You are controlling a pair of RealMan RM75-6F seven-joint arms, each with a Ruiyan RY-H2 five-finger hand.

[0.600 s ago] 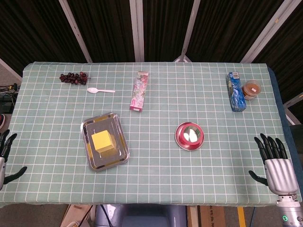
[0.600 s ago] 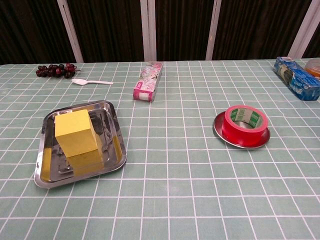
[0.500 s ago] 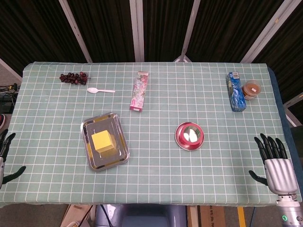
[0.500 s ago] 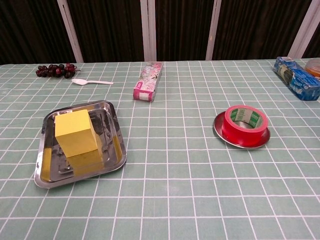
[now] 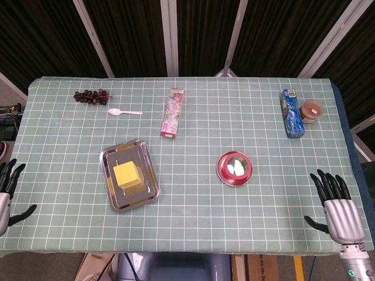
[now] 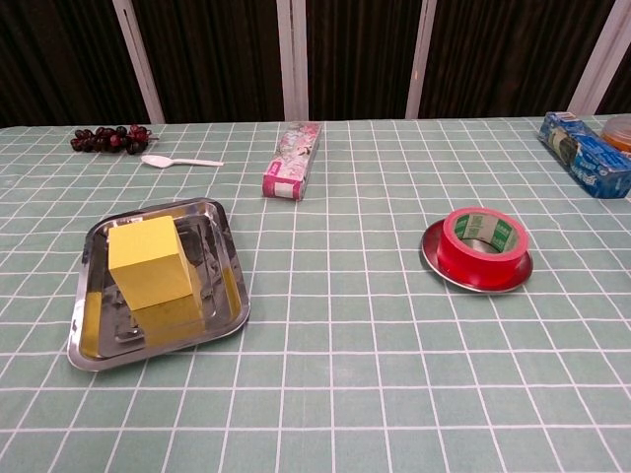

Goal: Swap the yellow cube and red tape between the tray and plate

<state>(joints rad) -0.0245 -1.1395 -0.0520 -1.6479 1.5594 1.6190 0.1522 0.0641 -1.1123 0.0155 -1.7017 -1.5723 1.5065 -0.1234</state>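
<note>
Since the earlier frames, my right hand [image 5: 341, 206] has eased slightly inward over the table's near right corner, while my left hand [image 5: 7, 196] sits a touch higher at the near left edge; both hold nothing, fingers spread apart. On the green checked tablecloth [image 5: 193, 211], the yellow cube [image 6: 149, 261] stands inside the steel tray [image 6: 89, 335] on the left, and the red tape [image 6: 482, 245] rests on the small plate [image 6: 430, 258] to the right, well apart from the tray. Along the far side lie grapes [image 6: 107, 138], a white spoon [image 6: 180, 161], a pink box [image 6: 292, 160], a blue packet [image 6: 586, 153] and an orange-lidded cup [image 5: 311, 110].
</note>
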